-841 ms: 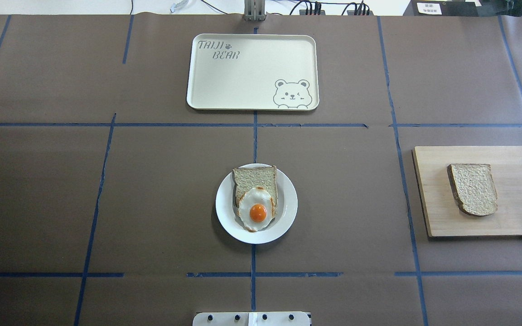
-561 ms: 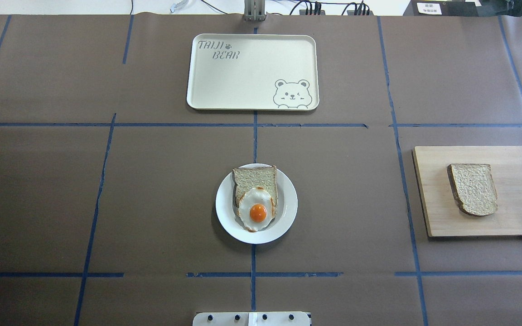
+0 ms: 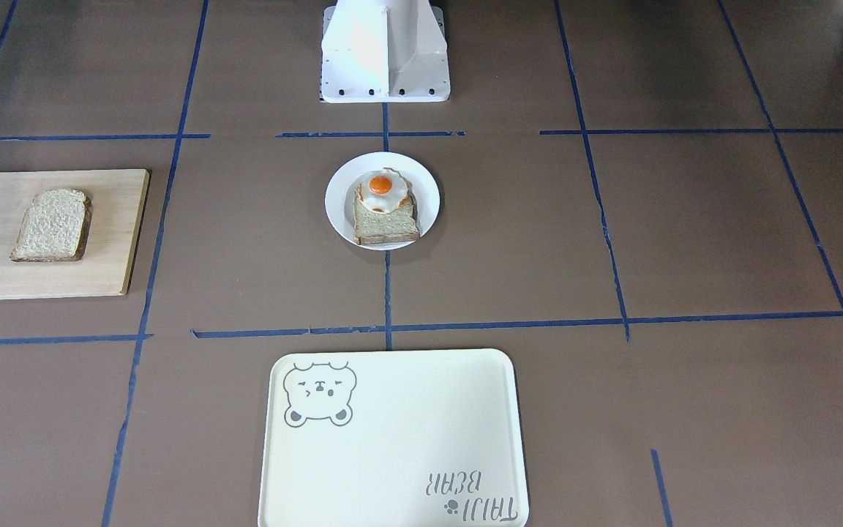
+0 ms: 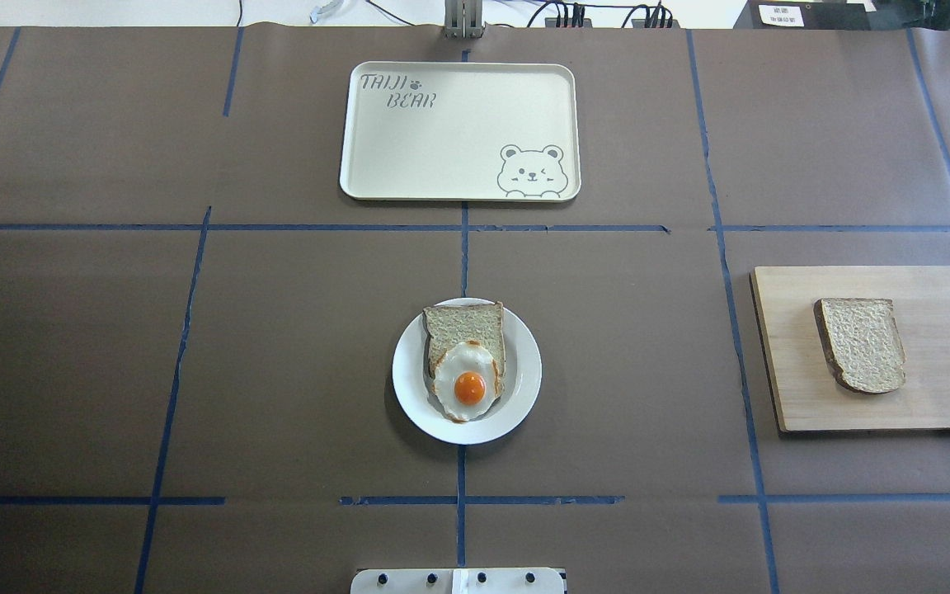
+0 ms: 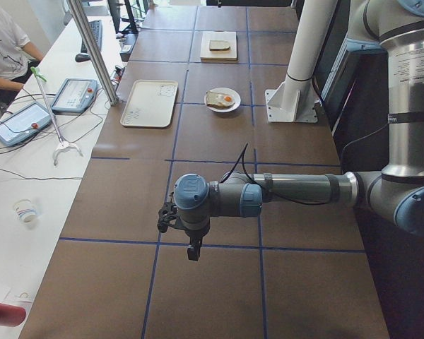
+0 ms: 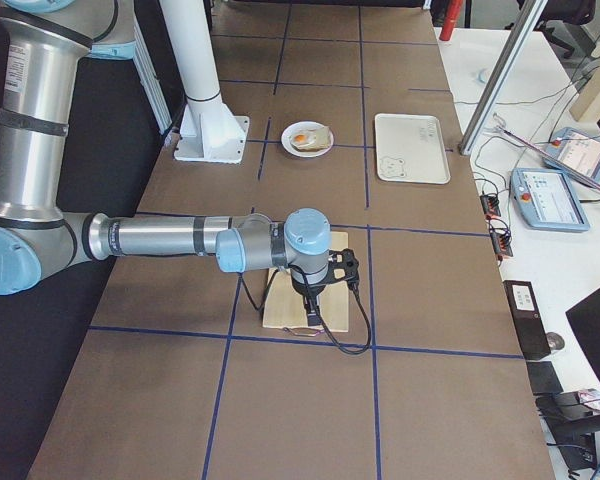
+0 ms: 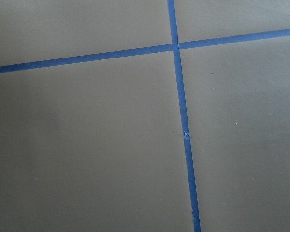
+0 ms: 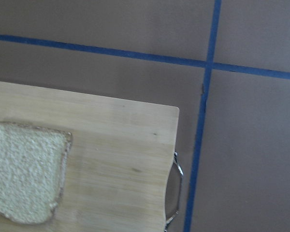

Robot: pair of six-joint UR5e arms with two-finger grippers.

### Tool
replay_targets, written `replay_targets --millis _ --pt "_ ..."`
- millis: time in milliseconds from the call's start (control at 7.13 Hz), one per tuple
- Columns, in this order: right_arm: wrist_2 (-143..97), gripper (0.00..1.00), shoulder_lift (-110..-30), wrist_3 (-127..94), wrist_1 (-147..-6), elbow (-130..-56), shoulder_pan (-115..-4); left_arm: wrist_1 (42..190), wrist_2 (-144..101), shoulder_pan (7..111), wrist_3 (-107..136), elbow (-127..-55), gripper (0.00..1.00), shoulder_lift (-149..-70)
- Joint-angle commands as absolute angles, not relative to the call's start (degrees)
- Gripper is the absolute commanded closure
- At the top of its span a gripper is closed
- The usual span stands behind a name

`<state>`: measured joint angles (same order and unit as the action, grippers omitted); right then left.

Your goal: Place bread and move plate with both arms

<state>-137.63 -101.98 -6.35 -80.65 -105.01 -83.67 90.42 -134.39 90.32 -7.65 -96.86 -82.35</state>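
The bread (image 4: 861,344) lies flat on a wooden board (image 4: 937,396) at the right; it also shows in the front view (image 3: 52,225) and the right wrist view (image 8: 26,179). The white plate (image 4: 409,396) sits mid-table and bears a paler toast slice (image 4: 463,323) with a fried egg (image 4: 468,384). My right gripper (image 6: 313,312) hangs above the board's outer end; I cannot tell if it is open or shut. My left gripper (image 5: 191,251) hangs over bare table far left of the plate; I cannot tell its state either. Neither gripper shows in the overhead view.
A cream tray with a bear drawing (image 4: 458,132) lies beyond the plate at the table's far side. The white pedestal (image 3: 385,51) stands at the robot's side. Blue tape lines cross the brown table. A person sits beside the white bench, and devices sit on it.
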Motion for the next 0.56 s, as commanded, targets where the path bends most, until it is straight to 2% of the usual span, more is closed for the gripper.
replay_targets --millis 0,421 --pt "-141.94 0.0 -101.43 -26.35 -64.25 -102.66 -77.91 90.44 -134.47 89.57 -7.65 -96.86 0.0 -82.35" --pt "-134.24 0.0 -101.43 -52.21 -39.36 -97.66 -63.68 91.84 -134.39 87.98 -7.56 -96.68 0.0 -82.35"
